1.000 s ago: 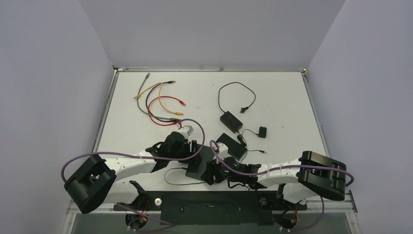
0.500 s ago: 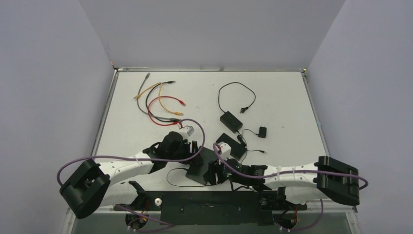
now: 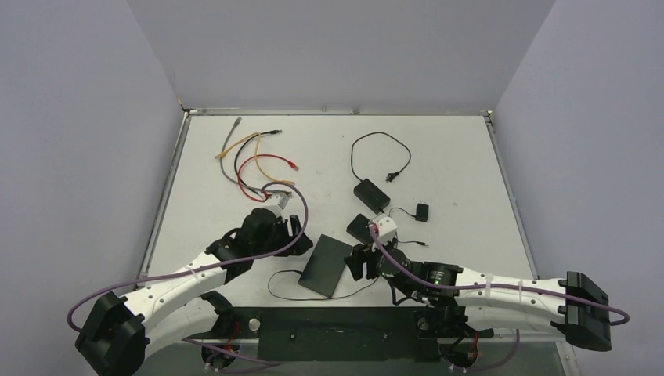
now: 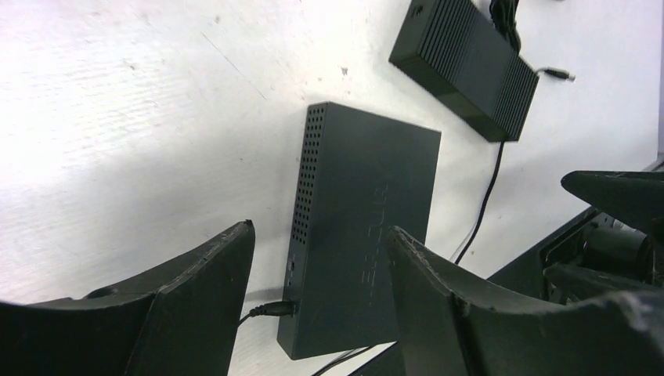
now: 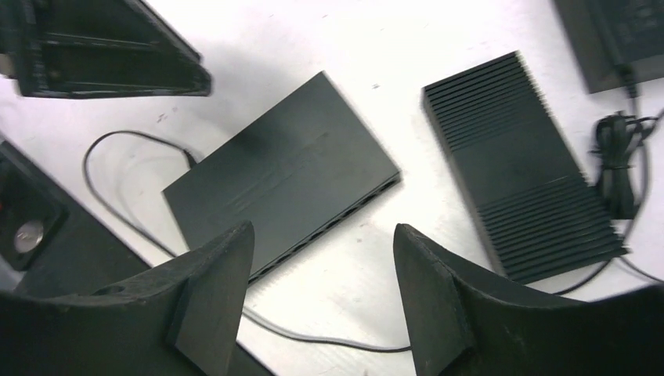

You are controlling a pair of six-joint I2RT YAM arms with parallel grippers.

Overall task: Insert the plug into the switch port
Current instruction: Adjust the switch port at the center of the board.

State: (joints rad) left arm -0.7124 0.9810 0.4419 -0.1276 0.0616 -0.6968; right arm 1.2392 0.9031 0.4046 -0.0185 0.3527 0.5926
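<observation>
Top external view: the switch (image 3: pixel 327 264), a flat, matte black rectangular box, lies at an angle on the white table (image 3: pixel 438 157) in the lower middle of the frame, between the two wrists. In the left wrist view one long side of it is a grid of small vent holes. The plug (image 4: pixel 272 309), a slim black barrel, meets that side at its lower end. Its thin cord (image 3: pixel 282 278) loops over the table near the bottom edge.

The left fingers (image 4: pixel 196 305) are spread apart with nothing between them, above and clear of the switch. The right fingers (image 5: pixel 203 305) are likewise spread and grasp nothing. They hover beside the switch, off its right edge.

A ribbed black power brick (image 5: pixel 517 168) lies just beside the switch, up and right of it. Coloured patch cables (image 3: pixel 254 160) curl at the upper left. The table's right side and its far strip are bare, scuffed white.
</observation>
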